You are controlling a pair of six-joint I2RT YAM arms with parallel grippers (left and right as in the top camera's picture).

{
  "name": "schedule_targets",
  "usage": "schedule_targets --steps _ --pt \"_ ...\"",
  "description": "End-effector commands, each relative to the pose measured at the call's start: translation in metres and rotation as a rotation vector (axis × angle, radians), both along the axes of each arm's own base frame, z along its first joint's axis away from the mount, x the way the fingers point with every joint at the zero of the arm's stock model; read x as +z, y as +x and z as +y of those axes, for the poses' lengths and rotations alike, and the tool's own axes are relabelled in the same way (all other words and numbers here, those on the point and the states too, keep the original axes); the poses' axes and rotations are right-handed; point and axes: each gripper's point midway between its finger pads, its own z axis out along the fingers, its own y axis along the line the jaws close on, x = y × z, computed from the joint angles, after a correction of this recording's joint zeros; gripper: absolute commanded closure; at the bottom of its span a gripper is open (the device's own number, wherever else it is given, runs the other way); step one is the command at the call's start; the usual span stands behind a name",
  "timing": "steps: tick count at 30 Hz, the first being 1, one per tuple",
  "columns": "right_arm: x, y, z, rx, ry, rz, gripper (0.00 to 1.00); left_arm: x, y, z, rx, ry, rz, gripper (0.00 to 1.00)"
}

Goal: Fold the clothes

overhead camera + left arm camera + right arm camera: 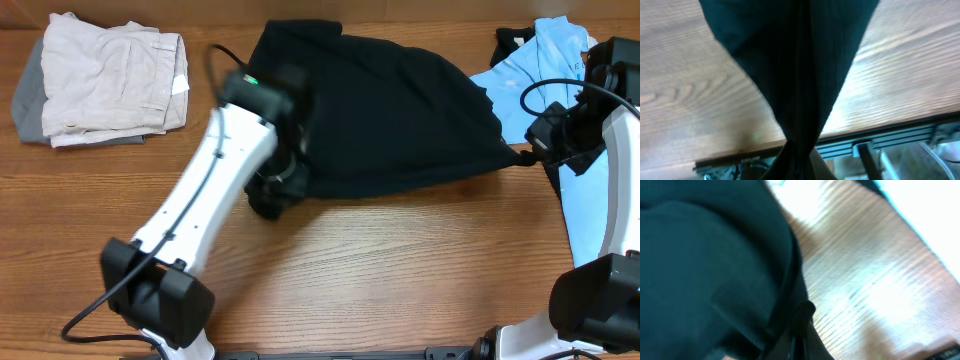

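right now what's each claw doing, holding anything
left claw: closed, holding the black shirt
right claw: closed, pinching the same black shirt at its other end

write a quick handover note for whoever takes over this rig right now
Left pincer: shut on the black shirt, at its left edge.
Right pincer: shut on the same shirt's right corner, with the fabric drawn to a point there.
Black shirt: stretched between the two arms in the middle, bunched, not a neat fold yet.
Light blue polo: at far right, partly under the right arm, unfolded.
Done: a beige garment lies folded at top left.
Left: finish folding the shirt, then the polo.
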Motion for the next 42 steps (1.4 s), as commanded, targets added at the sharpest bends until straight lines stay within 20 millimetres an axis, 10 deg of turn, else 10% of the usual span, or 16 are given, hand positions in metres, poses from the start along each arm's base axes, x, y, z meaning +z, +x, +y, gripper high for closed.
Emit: schedule_targets --steps 1,21,22,25,27,28,31,36,42 --pt "0.012 -0.008 -0.013 -0.066 -0.079 -0.016 0.96 -0.022 -0.015 0.010 0.036 0.108 0.039 0.91" --pt "0.011 -0.039 -0.057 -0.262 -0.114 0.055 0.91 -0.096 -0.070 0.009 0.029 0.103 0.229 0.77" --pt "0.011 -0.038 -0.057 -0.262 -0.114 0.053 0.85 -0.095 -0.067 0.007 0.028 0.094 0.215 0.75" --pt "0.011 -0.038 -0.057 -0.255 -0.114 0.052 0.04 -0.088 -0.057 0.002 0.014 0.066 0.169 0.73" --pt "0.011 -0.037 -0.055 -0.232 -0.101 0.049 0.00 -0.080 -0.046 -0.005 0.006 0.029 0.113 0.53" --pt "0.011 -0.036 -0.054 -0.230 -0.096 0.048 0.00 -0.078 -0.039 -0.007 0.007 0.015 0.079 0.19" --pt "0.011 -0.034 -0.049 -0.184 -0.069 0.038 0.00 -0.073 -0.013 -0.007 0.025 -0.004 -0.027 0.00" --pt "0.011 -0.030 -0.040 -0.135 -0.044 0.027 0.02 -0.080 0.030 0.011 0.133 -0.042 -0.121 0.22" --pt "0.011 -0.020 -0.023 -0.057 -0.006 0.000 0.19 -0.084 0.078 0.019 0.152 -0.148 -0.237 0.86"
